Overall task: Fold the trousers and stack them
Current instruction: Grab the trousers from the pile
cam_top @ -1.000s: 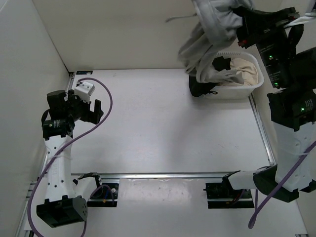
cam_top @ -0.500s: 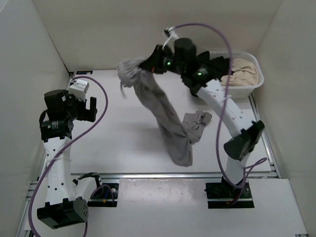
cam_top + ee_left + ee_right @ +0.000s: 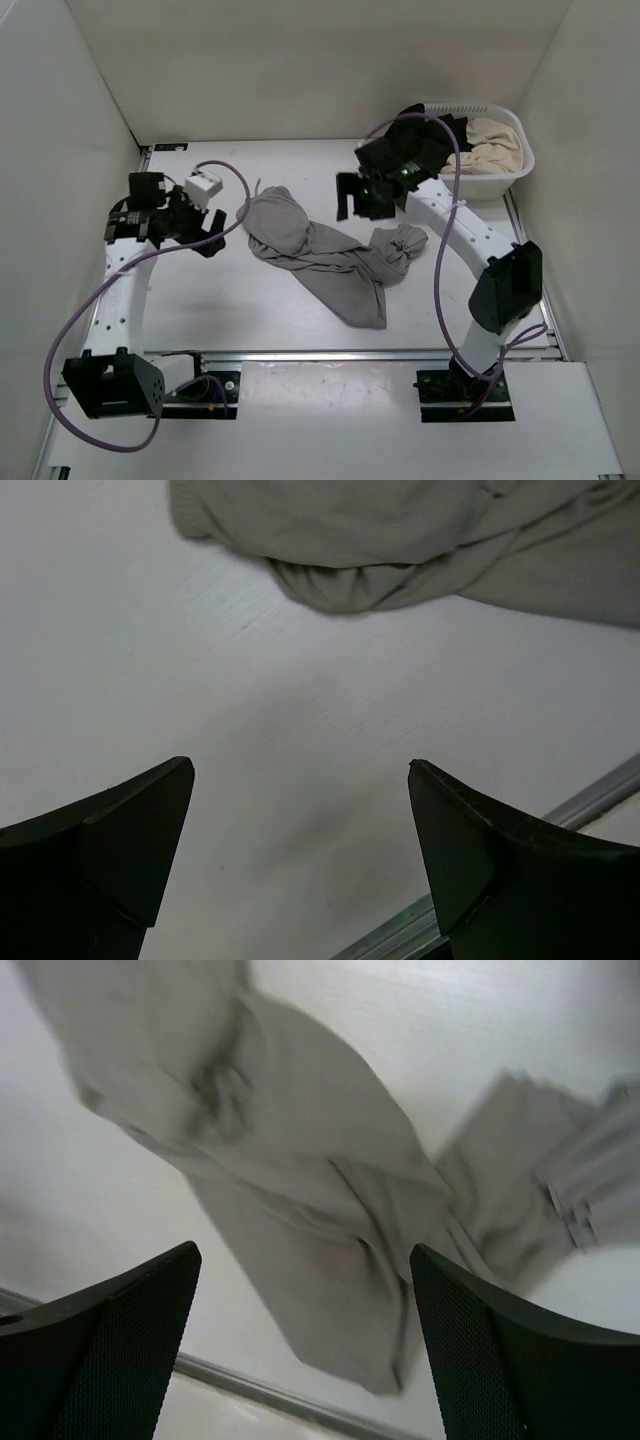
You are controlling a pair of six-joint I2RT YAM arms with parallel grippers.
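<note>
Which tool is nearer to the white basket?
Right. The right tool hangs just left of the basket; the left tool is far off, beyond the trousers.

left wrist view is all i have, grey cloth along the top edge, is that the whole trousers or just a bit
Observer: Just the bunched end. The trousers lie crumpled mid-table, with the legs running off toward the right arm's side.
Operator: is the right gripper on them
Observer: No. The right gripper hangs open above them, holding nothing.
Operator: anything else out there
Observer: A white basket at the far right corner holds a black garment and a beige garment.
</note>
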